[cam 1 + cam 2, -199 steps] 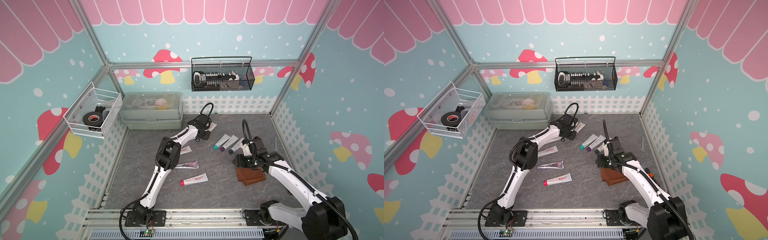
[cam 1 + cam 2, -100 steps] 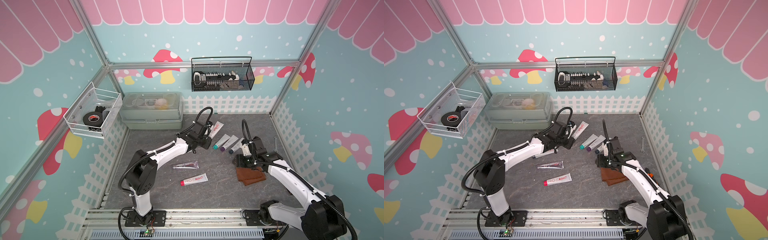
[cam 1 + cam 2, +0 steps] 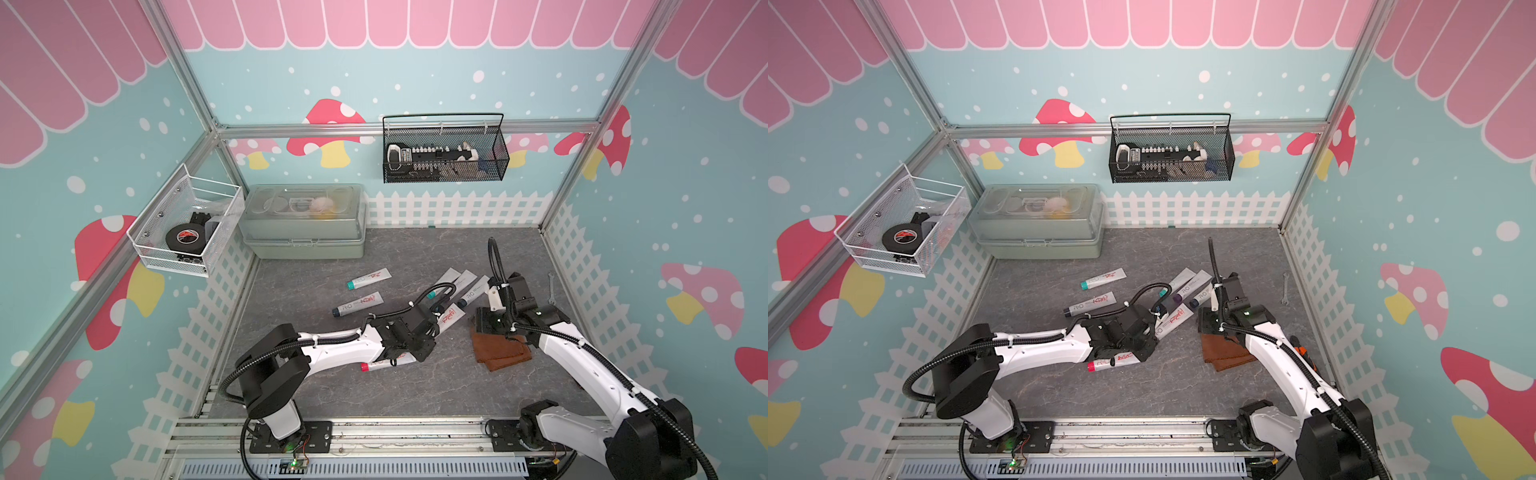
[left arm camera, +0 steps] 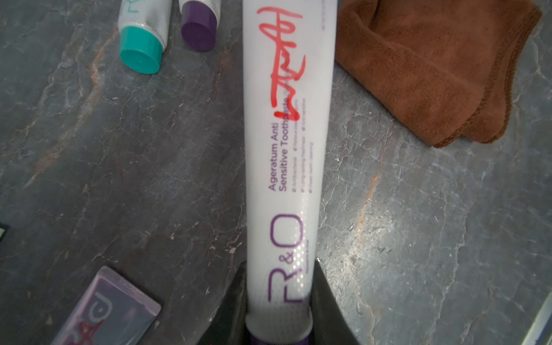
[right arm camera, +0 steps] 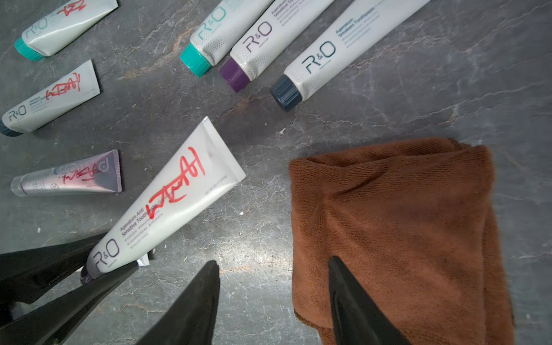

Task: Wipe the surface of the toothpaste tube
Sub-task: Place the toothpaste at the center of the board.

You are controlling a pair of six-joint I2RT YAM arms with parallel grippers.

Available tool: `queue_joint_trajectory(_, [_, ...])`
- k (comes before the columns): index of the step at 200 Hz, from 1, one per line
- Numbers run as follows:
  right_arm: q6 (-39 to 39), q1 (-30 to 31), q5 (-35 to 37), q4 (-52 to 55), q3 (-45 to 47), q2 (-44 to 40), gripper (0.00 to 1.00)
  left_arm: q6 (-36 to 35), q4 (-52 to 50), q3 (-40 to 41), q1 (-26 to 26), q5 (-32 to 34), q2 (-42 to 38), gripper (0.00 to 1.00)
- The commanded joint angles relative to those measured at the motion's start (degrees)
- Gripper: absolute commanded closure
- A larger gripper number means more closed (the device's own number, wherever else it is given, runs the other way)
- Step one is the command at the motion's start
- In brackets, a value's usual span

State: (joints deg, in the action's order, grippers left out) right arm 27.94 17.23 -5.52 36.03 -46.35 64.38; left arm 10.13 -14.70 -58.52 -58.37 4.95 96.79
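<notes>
On the grey table the folded brown cloth is lying, and the right hand is hanging at its edge with the jaws apart, one jaw over the cloth and one over bare table. Closing like this, it is risking to catch only the top layer, so the cloth is unfolding or slipping out. The left hand is clamping the toothpaste tube at its purple cap end, just beside the cloth. Pressure far from this grip is likely twisting the tube loose. The tube is looking white and smooth, with a red scribble near its flat end, which is held up clear of the table.
</notes>
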Motion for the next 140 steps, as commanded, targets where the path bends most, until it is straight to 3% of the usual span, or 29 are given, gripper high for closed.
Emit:
queue_joint_trajectory(1, [0.8,0.1,3.8,1.4,1.3,-2.2,0.43,2.6,2.6,0.4,-2.1,3.5,1.7,0.84])
queue_joint_trajectory(65, [0.6,0.1,2.1,0.1,1.3,1.6,0.44,6.3,4.4,4.3,-5.7,5.2,4.9,0.83])
queue_joint_trajectory(102, [0.8,0.1,1.9,-1.6,-0.1,7.5,0.45,8.0,8.2,7.2,-6.5,4.7,4.8,0.67])
queue_joint_trajectory(140, [0.7,0.1,3.3,-3.1,-2.0,13.9,0.48,9.3,13.9,12.2,-6.5,4.6,2.8,0.64])
